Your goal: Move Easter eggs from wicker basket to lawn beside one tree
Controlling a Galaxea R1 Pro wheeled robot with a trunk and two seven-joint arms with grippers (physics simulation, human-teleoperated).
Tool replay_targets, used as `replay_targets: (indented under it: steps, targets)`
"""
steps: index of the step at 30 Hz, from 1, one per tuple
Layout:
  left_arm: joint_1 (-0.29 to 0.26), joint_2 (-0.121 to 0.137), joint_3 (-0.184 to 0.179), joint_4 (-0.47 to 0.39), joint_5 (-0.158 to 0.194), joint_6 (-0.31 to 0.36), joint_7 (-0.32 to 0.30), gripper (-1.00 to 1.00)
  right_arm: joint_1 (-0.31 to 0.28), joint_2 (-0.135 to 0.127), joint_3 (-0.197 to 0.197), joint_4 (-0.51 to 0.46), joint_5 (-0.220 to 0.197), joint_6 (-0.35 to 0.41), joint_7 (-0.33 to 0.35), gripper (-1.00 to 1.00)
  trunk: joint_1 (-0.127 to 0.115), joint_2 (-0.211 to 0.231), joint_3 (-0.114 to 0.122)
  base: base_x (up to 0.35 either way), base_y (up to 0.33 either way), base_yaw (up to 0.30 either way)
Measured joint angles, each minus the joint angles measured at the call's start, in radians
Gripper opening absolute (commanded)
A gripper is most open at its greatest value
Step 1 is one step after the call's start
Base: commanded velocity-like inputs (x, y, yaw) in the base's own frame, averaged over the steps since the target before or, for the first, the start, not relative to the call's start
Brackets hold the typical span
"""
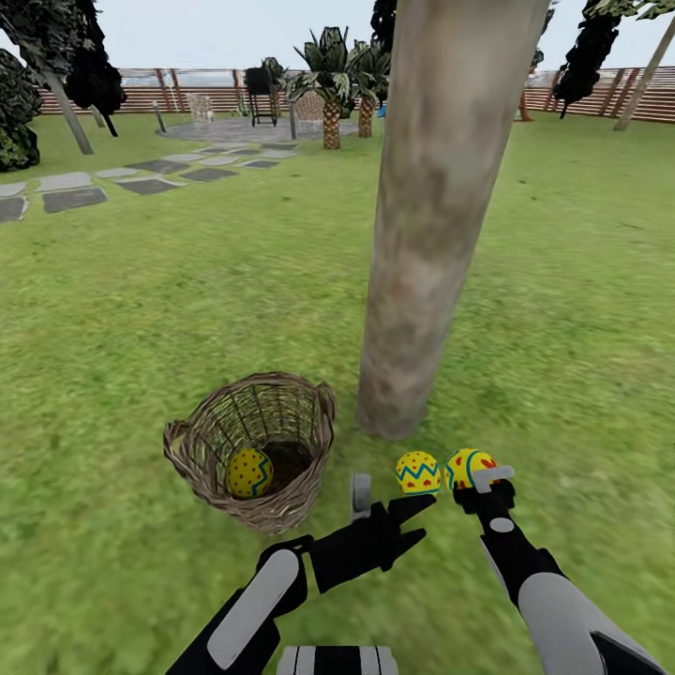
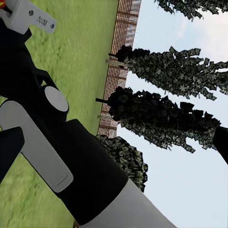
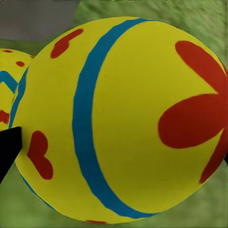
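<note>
The tree (image 1: 433, 216) rises out of the top of the head view, so its crown is cut off; only the thick, mottled trunk shows, standing on the lawn (image 1: 141, 309). Beside its foot, on the robot's left, the wicker basket (image 1: 253, 450) leans over with its mouth turned toward the camera, and one Easter egg (image 1: 249, 472) lies inside, partly veiled by the weave. Two more eggs lie on the grass near the base of the trunk: a zigzag-banded egg (image 1: 418, 472) and, touching or nearly touching it, a second egg (image 1: 468, 466) whose lower side is hidden behind the right gripper (image 1: 487, 485).

The right arm reaches forward and low from the lower right of the head view, its wrist bent down toward that second egg. In the right wrist view the egg (image 3: 123, 123) is very close (blue band, red flower mark), with the zigzag egg (image 3: 8, 90) peeking past its edge and a dark fingertip (image 3: 7, 149) at its side. Whether the jaws are pressing on the egg or merely flanking it, I cannot tell.

The left arm stretches forward between basket and eggs, its gripper (image 1: 394, 502) hovering just above the grass near the zigzag egg. Its fingers are spread apart, both dark and pointing toward the egg, with nothing between them. The left wrist view looks sideways across the right arm toward the slatted fence (image 2: 116, 80) and dark-leaved trees (image 2: 161, 114).
</note>
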Motion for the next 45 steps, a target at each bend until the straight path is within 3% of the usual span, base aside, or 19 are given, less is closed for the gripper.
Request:
replay_targets:
  steps: [10,16,20,45]
  targets:
    - [0.0,0.0,0.0,0.001,-0.001,-0.001,0.001,1.0,0.0,0.002,0.003,0.002,0.0,-0.002,-0.003,-1.0,0.0,0.0,0.0,0.259,-0.214,0.0]
    - [0.0,0.0,0.0,0.0,0.001,-0.002,-0.002,1.0,0.0,0.003,0.003,0.013,0.0,-0.002,-0.043,-1.0,0.0,0.0,0.0,0.097,-0.077,0.0]
    - [0.0,0.0,-0.003,-0.001,0.001,-0.034,-0.005,1.0,0.0,0.003,0.003,0.015,0.0,-0.002,-0.044,-1.0,0.0,0.0,0.0,0.001,-0.001,0.0]
    - [0.0,0.0,-0.008,0.0,-0.003,-0.037,-0.004,1.0,0.0,0.003,0.002,0.012,0.0,-0.003,-0.042,-1.0,0.011,-0.006,-0.097,0.0,0.0,0.0]
